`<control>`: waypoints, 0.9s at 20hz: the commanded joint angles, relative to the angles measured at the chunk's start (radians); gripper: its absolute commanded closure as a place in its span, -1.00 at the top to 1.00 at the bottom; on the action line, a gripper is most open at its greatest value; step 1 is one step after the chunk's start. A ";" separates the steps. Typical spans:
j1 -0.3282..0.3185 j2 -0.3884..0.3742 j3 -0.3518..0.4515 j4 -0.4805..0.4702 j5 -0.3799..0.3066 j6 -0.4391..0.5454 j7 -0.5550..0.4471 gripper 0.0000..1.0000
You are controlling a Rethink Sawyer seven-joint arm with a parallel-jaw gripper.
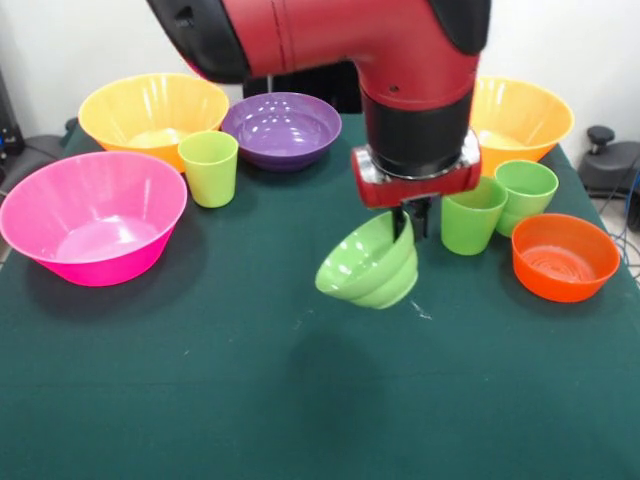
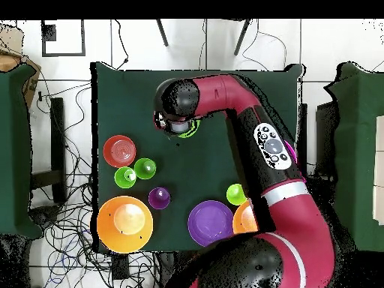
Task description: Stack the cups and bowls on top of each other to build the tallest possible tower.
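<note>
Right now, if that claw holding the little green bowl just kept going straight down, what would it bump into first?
The gripper points down, shut on the tilted small green bowl. Below lies only the bare green table, so the bowl would probably touch the cloth first. The green cups stand off to the side, though depth is hard to judge.

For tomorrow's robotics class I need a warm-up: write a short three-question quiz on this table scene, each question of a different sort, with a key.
1. True or false: the small green bowl hangs tilted from the gripper, clear of the table.
2. Which bowl sits directly beside the yellow-green cup at the front-view left? A) pink bowl B) small orange bowl C) none
3. Fill in: two green cups stand next to the small ______ bowl.

Key: 1 true; 2 A; 3 orange
</note>
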 commanded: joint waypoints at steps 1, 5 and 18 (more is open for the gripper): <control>-0.019 -0.054 -0.010 0.086 -0.044 0.073 -0.299 -1.00; -0.011 -0.085 -0.023 0.122 -0.057 0.056 -0.257 -1.00; -0.014 -0.122 -0.034 0.198 -0.066 -0.019 -0.186 -1.00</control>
